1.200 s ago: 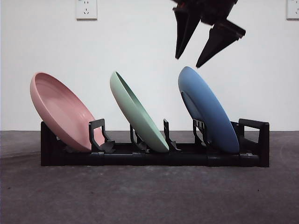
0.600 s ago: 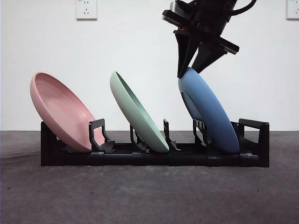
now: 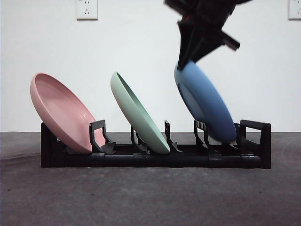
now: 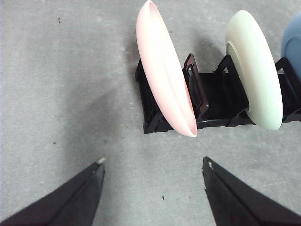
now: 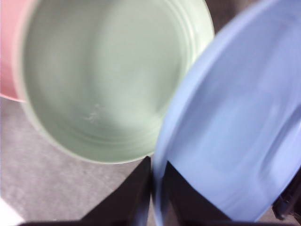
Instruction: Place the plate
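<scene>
Plain white wall, grey tabletop. My right claw [image 3: 188,61] is pinched tight on the top rim of the round blue plastic plate [image 3: 204,106], which hangs below it, its lower edge still between the dividers of the black slotted rack [image 3: 155,157]. Left claw [image 4: 153,165] idles partly open, holding nothing.

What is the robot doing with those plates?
The right gripper has pinched the top rim of the blue plate and is lifting it, with its lower edge still in its slot at one end of the black rack. The green plate sits in the middle slot and the pink plate at the other end, both leaning. The left gripper hangs open above the table near the pink plate, holding nothing.
</scene>
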Robot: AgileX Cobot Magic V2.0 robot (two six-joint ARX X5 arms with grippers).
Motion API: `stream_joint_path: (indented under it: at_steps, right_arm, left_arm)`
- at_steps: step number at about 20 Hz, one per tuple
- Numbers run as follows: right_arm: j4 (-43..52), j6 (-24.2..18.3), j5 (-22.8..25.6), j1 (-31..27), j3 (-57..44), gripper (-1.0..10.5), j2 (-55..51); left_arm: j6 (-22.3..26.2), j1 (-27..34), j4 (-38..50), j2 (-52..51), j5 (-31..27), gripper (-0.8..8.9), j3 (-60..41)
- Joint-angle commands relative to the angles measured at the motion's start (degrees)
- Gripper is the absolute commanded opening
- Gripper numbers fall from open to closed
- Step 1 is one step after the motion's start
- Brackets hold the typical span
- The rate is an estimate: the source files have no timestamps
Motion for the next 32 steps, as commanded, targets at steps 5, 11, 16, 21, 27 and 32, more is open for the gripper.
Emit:
stream_joint_path:
  at_steps: [5,11,16,21,27,32]
  right_arm:
    - [0.7,-2.9,-3.5,0.9,1.6,0.1,-8.7]
    - [-0.5,-10.1,2.5,8.0,1.2,0.1,-18.8]
    - [10.1,-13.0,12.6,18.2,-11.1,0.1,-31.8]
    - [13.8,-15.5,22.7,28.8,-27.5,0.1,-44.6]
    - [8.6,-12.6,29.9,41.2,-41.9,0.1,-51.3]
    - [7.3,-11.6,30.4,49.7,-49.7,0.1,-48.4]
  left_arm:
    - [-0.1,-0.1,0.7,0.3,0.2,3.33,1.1]
    - [-0.1,-0.1,0.6,0.3,0.2,3.33,1.1]
    - [-0.1,-0.1,0.7,0.3,0.2,3.33,1.1]
    - [-0.1,-0.1,0.7,0.3,0.2,3.33,1.1]
    - [-0.1,-0.1,0.6,0.3,0.2,3.33,1.1]
    - [0.0,-0.1,0.6,0.3,0.2,3.33,1.1]
